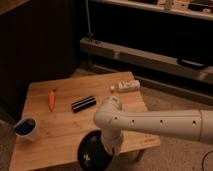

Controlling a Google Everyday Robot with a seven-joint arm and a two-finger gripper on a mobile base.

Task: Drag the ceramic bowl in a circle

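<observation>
The ceramic bowl (94, 150) is a wide black bowl with a glossy rim. It is held in the air over the front edge of the wooden table (60, 125) and looks tilted. My white arm reaches in from the right. Its wrist bends down onto the bowl's right rim. The gripper (113, 143) is at that rim, hidden under the wrist.
An orange carrot (51, 99) lies at the left. A black ribbed block (83, 103) lies at the table's middle. A white cup with blue inside (26, 127) stands near the front left corner. A small white object (127, 86) lies at the far right edge. Dark shelving stands behind.
</observation>
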